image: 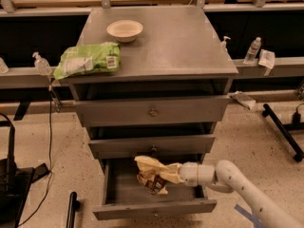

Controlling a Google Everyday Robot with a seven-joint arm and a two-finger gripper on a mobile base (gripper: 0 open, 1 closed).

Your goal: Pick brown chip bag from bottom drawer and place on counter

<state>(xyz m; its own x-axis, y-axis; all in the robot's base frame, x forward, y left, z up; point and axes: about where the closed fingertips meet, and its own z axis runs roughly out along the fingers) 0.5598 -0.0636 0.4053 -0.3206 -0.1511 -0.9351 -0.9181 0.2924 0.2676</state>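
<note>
The brown chip bag [152, 175], crumpled with pale cream edges and a dark brown lower part, hangs tilted above the floor of the open bottom drawer [124, 189]. My gripper [172, 173] comes in from the right on a white arm and is shut on the bag's right side, holding it just below the middle drawer front. The grey metal counter [175, 42] is the top of the cabinet, well above the gripper.
A bright green chip bag [88, 60] lies on the counter's front left corner. A white bowl [124, 30] stands at the counter's back left. Two closed drawer fronts with knobs [153, 112] sit above the open drawer. Bottles [251, 50] stand on side ledges.
</note>
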